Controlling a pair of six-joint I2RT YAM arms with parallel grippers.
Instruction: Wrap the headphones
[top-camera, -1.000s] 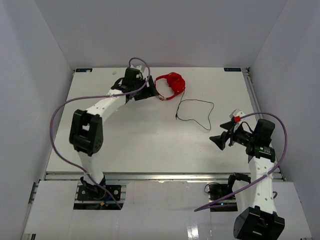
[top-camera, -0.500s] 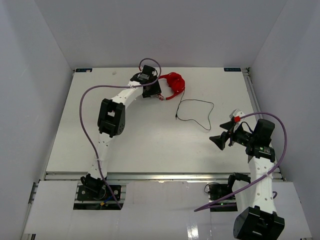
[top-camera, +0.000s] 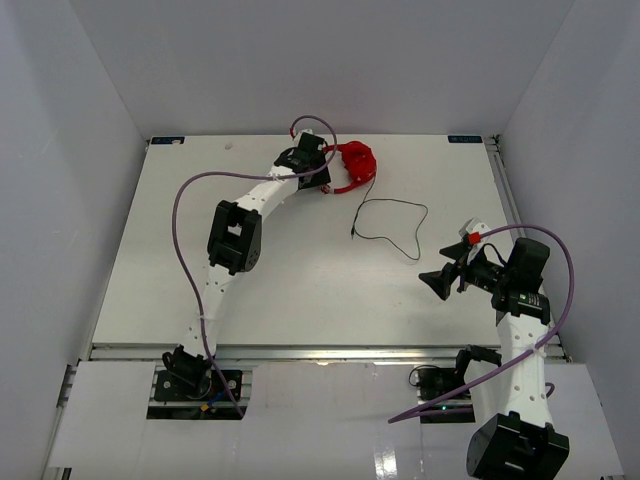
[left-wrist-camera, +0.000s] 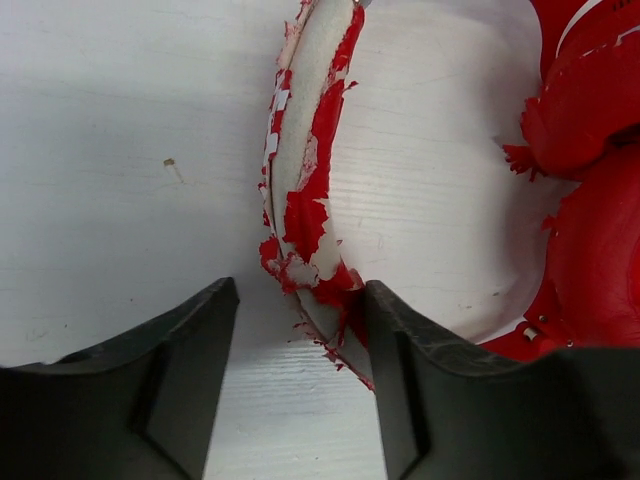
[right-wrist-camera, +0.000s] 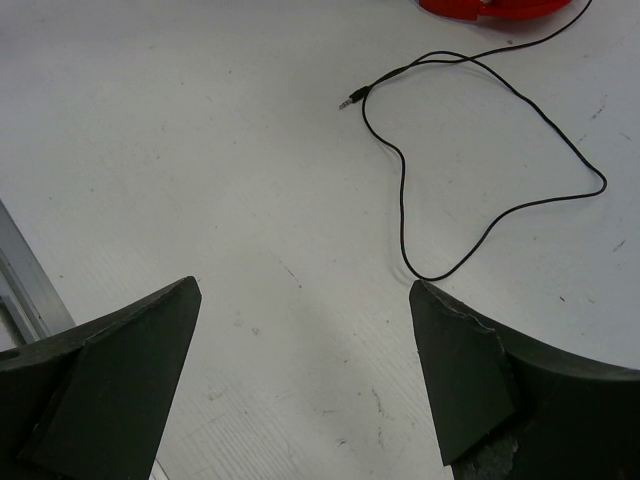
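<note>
From above, the left gripper (top-camera: 322, 174) is seen advanced to the headphones (top-camera: 353, 160), now nudged rightward near the table's (top-camera: 300, 300) far edge; the right gripper (top-camera: 441, 283) is unmoved. At the left wrist, the band (left-wrist-camera: 300, 150) lies between open jaws, earcups (left-wrist-camera: 590, 100) cropped. At the right wrist, wide, empty jaws overlook the cable (right-wrist-camera: 402, 200).

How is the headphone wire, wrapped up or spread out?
Spread out: the cable lies loose on the table, not around the headphones.
</note>
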